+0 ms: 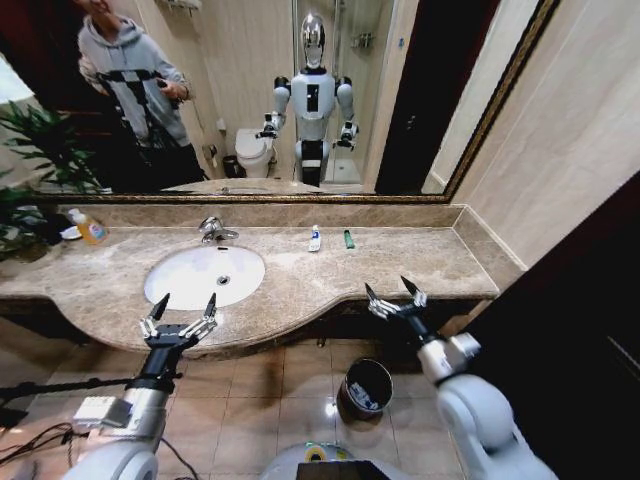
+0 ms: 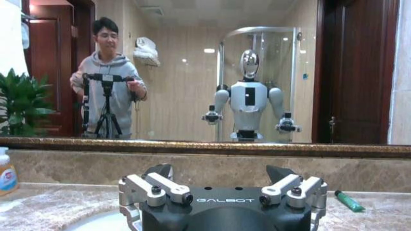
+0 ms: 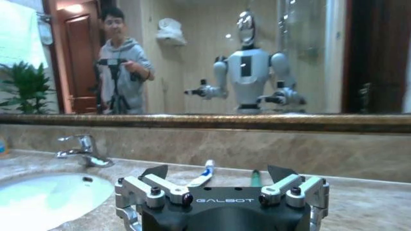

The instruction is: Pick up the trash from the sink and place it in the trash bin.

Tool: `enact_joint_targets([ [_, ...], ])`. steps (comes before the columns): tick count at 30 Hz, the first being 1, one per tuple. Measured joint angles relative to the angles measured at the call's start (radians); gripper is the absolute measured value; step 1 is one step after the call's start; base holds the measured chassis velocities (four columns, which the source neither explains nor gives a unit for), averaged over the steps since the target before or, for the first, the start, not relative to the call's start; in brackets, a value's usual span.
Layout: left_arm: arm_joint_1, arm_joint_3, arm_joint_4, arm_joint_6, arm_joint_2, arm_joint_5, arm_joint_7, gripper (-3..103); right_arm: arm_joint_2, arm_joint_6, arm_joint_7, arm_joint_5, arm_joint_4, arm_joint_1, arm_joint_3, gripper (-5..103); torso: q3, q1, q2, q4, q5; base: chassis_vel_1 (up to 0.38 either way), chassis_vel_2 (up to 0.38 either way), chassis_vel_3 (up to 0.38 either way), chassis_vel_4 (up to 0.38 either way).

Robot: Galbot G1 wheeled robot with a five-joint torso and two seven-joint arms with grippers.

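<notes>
Writing legible: "GALBOT" on both my wrist housings. My left gripper (image 1: pixel 184 304): jaws apart, empty, at the near edge of the sink (image 1: pixel 172 272). My right gripper (image 1: pixel 394 291): jaws apart, empty, over the counter (image 1: pixel 420 262) front edge. Trash: white tube (image 1: pixel 315 238) and green tube (image 1: pixel 349 239) on the counter by the mirror. Trash bin (image 1: pixel 365 388) on floor below. Soap bottle (image 1: pixel 88 227) left of the faucet (image 1: pixel 212 229)

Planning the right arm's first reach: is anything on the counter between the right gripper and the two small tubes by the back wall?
Nothing visible. The right gripper hangs open at the counter's front edge; bare marble lies between it and the white tube and green tube. The faucet stands off to the left.
</notes>
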Motion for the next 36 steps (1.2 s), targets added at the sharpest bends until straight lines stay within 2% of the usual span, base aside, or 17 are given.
enact_joint_targets([
  [3,0.000,0.000,0.000,0.000,0.000,0.000,0.000,100,-0.012,-0.008,0.002,0.011,-0.061,0.094,-0.049,100,0.000,0.000,0.000,-0.0001,0.0002,0.000,0.000,0.000,0.000],
  [6,0.000,0.000,0.000,0.000,0.000,0.000,0.000,100,-0.029,-0.015,0.002,0.035,-0.163,0.259,-0.170,100,0.000,0.000,0.000,0.0000,-0.0001,0.000,0.000,0.000,0.000],
  [8,0.000,0.000,0.000,0.000,0.000,0.000,0.000,100,-0.031,-0.016,0.002,0.037,-0.177,0.281,-0.187,100,0.000,0.000,0.000,0.0002,-0.0002,0.000,0.000,0.000,0.000],
  [10,0.000,0.000,0.000,0.000,0.000,0.000,0.000,100,-0.031,-0.025,0.018,0.063,-0.264,0.389,-0.283,100,0.000,0.000,0.000,0.0000,-0.0004,0.000,0.000,0.000,0.000],
  [11,0.000,0.000,0.000,0.000,0.000,0.000,0.000,100,-0.031,-0.025,0.018,0.063,-0.264,0.389,-0.283,100,0.000,0.000,0.000,0.0000,-0.0004,0.000,0.000,0.000,0.000],
  [14,0.000,0.000,0.000,0.000,0.000,0.000,0.001,100,0.003,-0.036,0.038,0.098,-0.413,0.552,-0.385,100,0.000,0.000,0.000,0.0001,-0.0001,0.000,0.000,0.000,0.000],
  [17,0.000,0.000,0.000,0.000,0.000,0.000,0.001,100,0.024,-0.035,0.040,0.098,-0.479,0.610,-0.419,100,0.000,0.000,0.000,0.0001,-0.0003,0.000,0.000,0.000,0.000],
  [18,0.000,0.000,0.000,0.000,0.000,0.000,0.000,100,0.054,-0.030,0.049,0.096,-0.555,0.668,-0.454,100,0.000,0.000,0.000,0.0002,-0.0003,0.000,0.000,0.000,0.000],
  [20,0.000,0.000,0.000,0.000,0.000,0.000,0.000,100,0.067,-0.025,0.054,0.087,-0.586,0.688,-0.465,100,0.000,0.000,0.000,0.0002,-0.0002,0.000,0.000,0.000,0.000],
  [23,0.000,0.000,0.000,0.000,0.000,0.000,0.000,100,0.135,-0.001,0.062,0.041,-0.724,0.751,-0.503,100,0.000,0.000,0.000,0.0001,-0.0003,0.000,0.000,0.000,0.000],
  [26,0.000,0.000,0.000,0.000,0.000,0.000,0.000,100,0.159,0.002,0.067,0.034,-0.766,0.764,-0.510,100,0.000,0.000,0.000,0.0001,-0.0004,0.000,0.000,0.000,0.000],
  [28,0.000,0.000,0.000,0.000,0.000,0.000,0.000,100,0.200,0.009,0.065,0.011,-0.834,0.783,-0.513,100,0.000,0.000,0.000,0.0000,-0.0005,0.000,0.000,0.000,0.000],
  [33,0.000,0.000,0.000,0.000,0.000,0.000,0.000,100,0.242,0.010,0.068,0.002,-0.900,0.810,-0.513,101,0.000,0.000,0.000,0.0001,-0.0004,0.000,0.000,0.000,0.000],
  [36,0.000,0.000,0.000,0.000,0.000,0.000,0.000,100,0.271,0.011,0.074,-0.005,-0.969,0.845,-0.511,97,0.000,0.000,0.000,0.0001,-0.0005,0.000,0.000,0.000,0.000],
])
